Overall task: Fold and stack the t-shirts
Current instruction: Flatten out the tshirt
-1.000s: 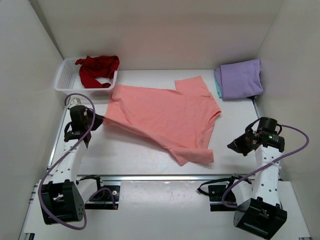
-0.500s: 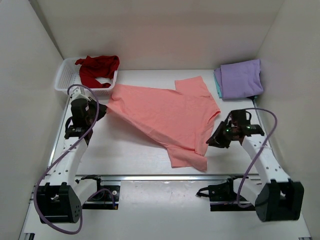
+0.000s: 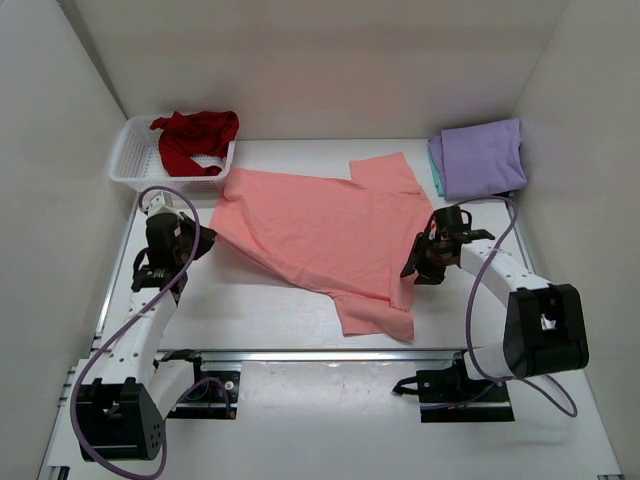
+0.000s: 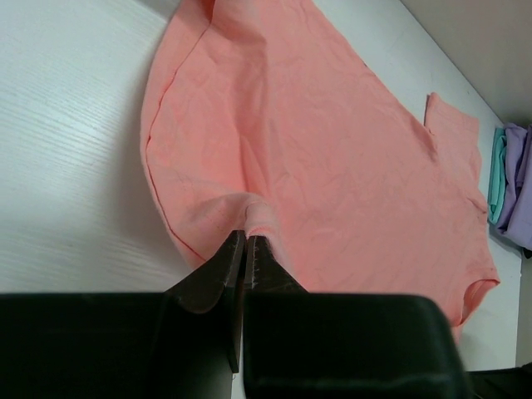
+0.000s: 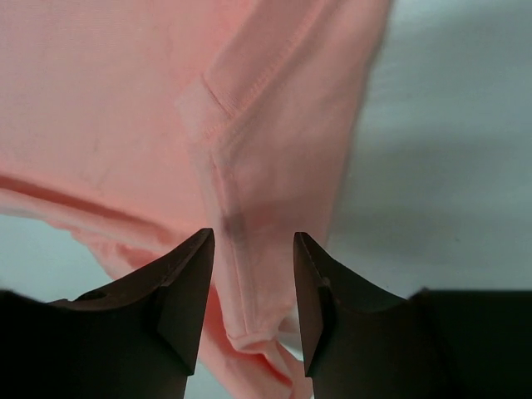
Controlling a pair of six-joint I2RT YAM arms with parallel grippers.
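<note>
The salmon-pink t-shirt [image 3: 320, 230] lies spread across the middle of the table. My left gripper [image 3: 203, 235] is shut on its left edge; the left wrist view shows the jaws pinching a raised fold of the pink cloth [image 4: 332, 166]. My right gripper [image 3: 413, 270] is open over the shirt's right edge; in the right wrist view its fingers [image 5: 187, 291] straddle the pink hem [image 5: 258, 216]. The dark red t-shirt [image 3: 195, 135] lies in the basket. The lavender-purple t-shirt [image 3: 483, 157] sits folded at the back right on a teal one [image 3: 436, 168].
The white lattice basket [image 3: 135, 160] stands at the back left. White walls close the table on the left, back and right. Cables loop from both arms.
My right arm has swung in from the right front to the shirt's right edge. My left gripper has drawn the shirt's left edge slightly, and risen a little.
</note>
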